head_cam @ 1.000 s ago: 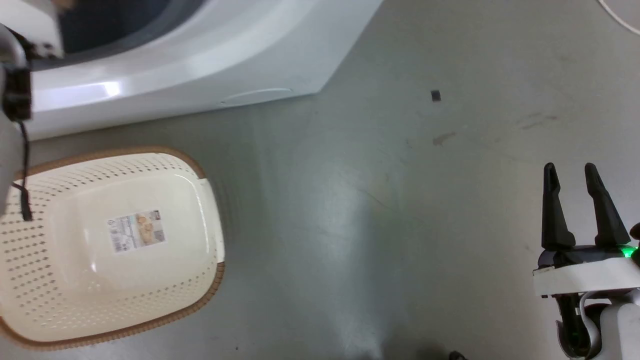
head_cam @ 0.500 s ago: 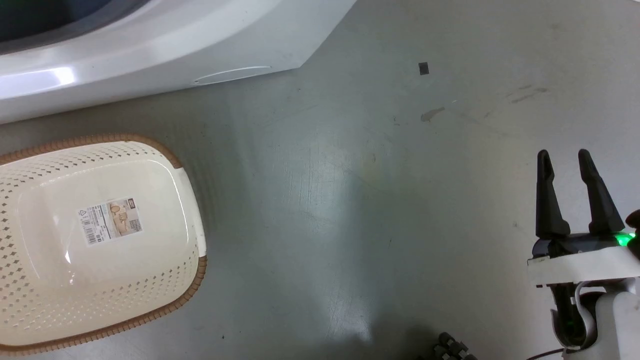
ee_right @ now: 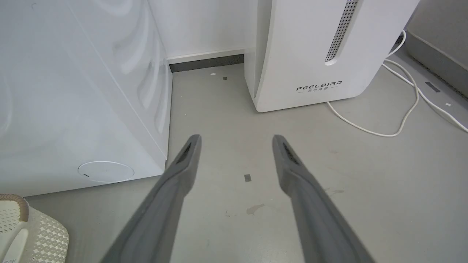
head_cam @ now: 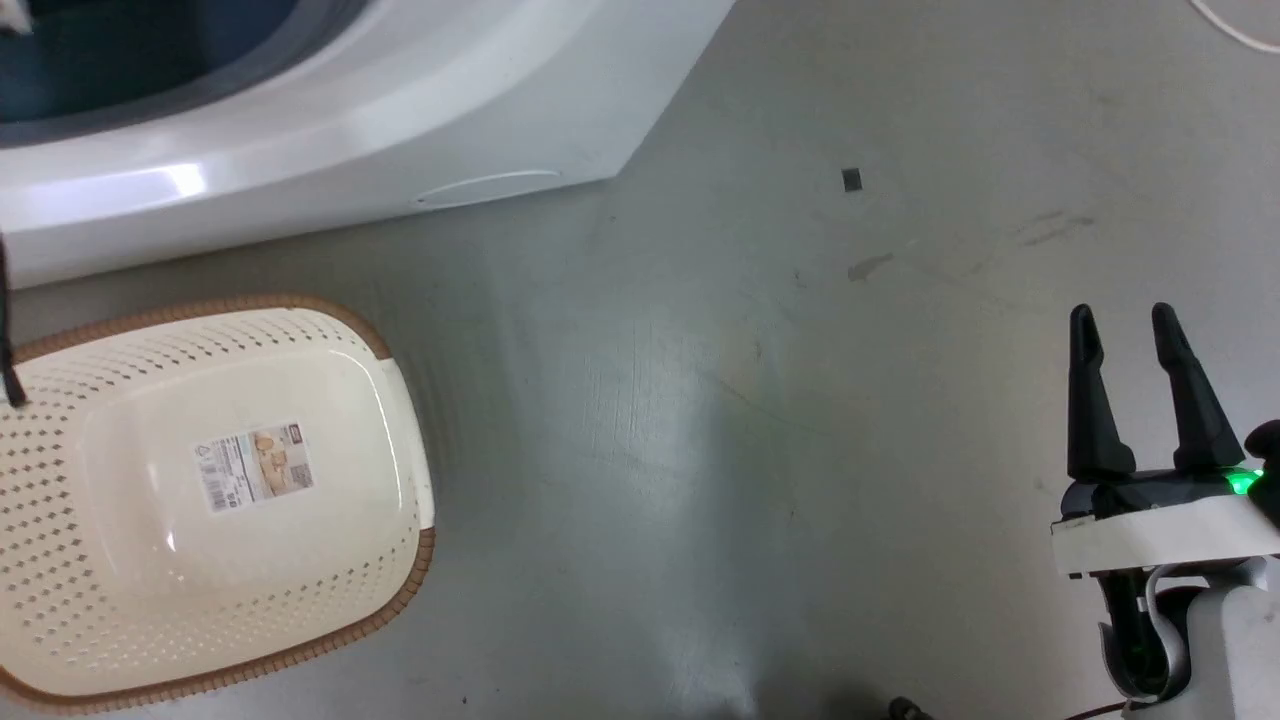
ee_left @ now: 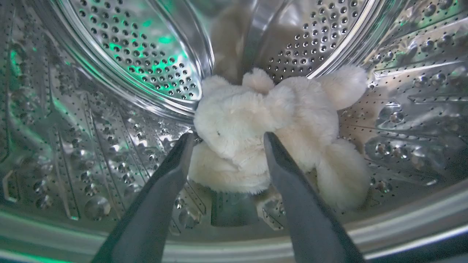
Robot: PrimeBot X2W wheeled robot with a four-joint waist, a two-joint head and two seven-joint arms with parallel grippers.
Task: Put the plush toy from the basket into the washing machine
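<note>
Far left in the head view: basket (head_cam: pixel 380 560), empty, label (head_cam: pixel 253 466) bare on its bottom, standing on the floor (head_cam: pixel 700 420) just beside the washing machine (head_cam: pixel 400 130). Little trouble there, unless clipped by the left arm on its way out of the machine.

Inside the drum (ee_left: pixel 109 146), seen from the left wrist: plush toy (ee_left: pixel 299 117) lying on the steel wall, near the rear plate. Left gripper (ee_left: pixel 228 136) spread wide and released, one finger at each side of the toy's head. Tips close against the fur; hard to tell whether touching.

Main hazard here: shaggy fur catching on a fingertip during a pull-back, dragging the toy toward the lip and perhaps out onto the floor. Probably safest withdrawn straight back along the fingers, not sideways. Second hazard: fingers or wrist knocking the drum's front rim if lifted too early.

Far right: right gripper (head_cam: pixel 1122 315) parted, holding nothing, hovering above bare floor, well apart from basket and machine. Little risk, save swinging into the machine's side during a turn at the waist.
</note>
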